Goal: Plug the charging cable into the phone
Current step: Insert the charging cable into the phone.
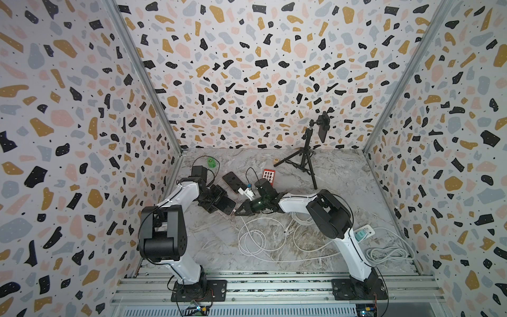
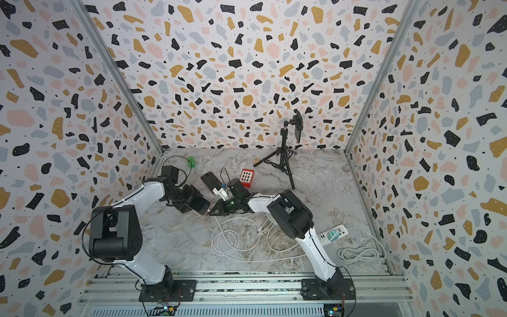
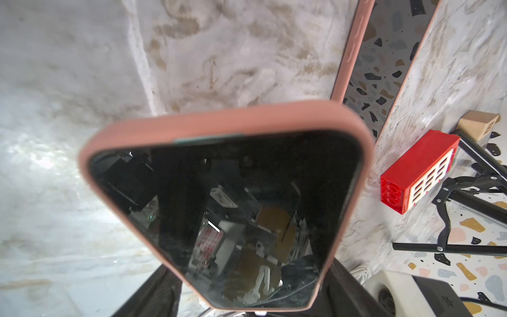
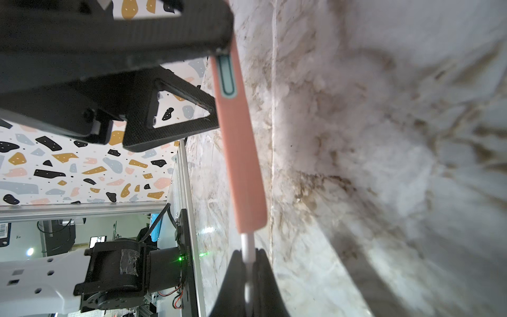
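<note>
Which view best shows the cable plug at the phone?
Right wrist view: the plug sits close up, pinched in the right tool, its tip at the pink edge of the phone. Both top views show it too small to judge; the left wrist view shows mainly the phone's screen.

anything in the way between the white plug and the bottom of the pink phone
Nothing visible. The plug pinched in the right tool meets the bottom end of the pink-cased phone, with no gap or object between them in the right wrist view. Whether it is fully seated, I cannot tell.
</note>
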